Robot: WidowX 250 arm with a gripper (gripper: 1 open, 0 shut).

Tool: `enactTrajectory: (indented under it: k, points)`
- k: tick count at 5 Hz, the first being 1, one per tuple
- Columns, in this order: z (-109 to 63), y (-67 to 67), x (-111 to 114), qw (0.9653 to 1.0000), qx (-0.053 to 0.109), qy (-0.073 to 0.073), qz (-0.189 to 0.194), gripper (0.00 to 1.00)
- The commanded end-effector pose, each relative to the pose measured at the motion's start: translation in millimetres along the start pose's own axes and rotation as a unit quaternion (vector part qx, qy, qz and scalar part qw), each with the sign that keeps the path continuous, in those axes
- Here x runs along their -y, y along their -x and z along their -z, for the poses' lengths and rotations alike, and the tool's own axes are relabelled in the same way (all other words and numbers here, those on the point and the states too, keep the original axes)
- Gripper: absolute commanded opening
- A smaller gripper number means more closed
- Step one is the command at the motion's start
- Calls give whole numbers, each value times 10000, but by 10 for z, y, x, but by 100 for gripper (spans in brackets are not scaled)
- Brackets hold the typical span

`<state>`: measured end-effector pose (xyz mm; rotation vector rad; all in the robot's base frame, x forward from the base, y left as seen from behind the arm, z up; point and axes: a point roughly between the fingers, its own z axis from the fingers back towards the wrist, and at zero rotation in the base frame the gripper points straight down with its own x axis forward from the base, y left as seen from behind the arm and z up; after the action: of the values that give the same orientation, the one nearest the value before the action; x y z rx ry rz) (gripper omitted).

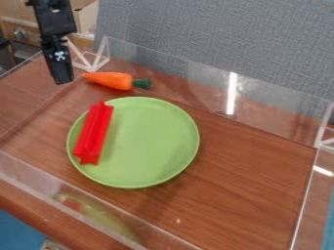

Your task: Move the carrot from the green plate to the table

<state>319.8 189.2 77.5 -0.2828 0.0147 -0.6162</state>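
On table (248, 146) behind green plate (156, 146): carrot (109, 81); gripper (61, 76) above-left, jaw state unclear.

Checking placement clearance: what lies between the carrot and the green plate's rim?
Only bare table. In the camera view the carrot lies just beyond the green plate, a narrow wood strip between them.

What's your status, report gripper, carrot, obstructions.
Gripper raised at left, holding nothing. Carrot on the table, off the green plate. Red block on plate, nothing blocking.
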Motion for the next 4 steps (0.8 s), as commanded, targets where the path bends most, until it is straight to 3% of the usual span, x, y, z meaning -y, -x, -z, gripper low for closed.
enactTrajectory:
  k: [1,4]
  points:
    - [-141,-208,-141,9990,110,-351,246,100]
    - [3,-613,-346,9978,58,-268,600,100]
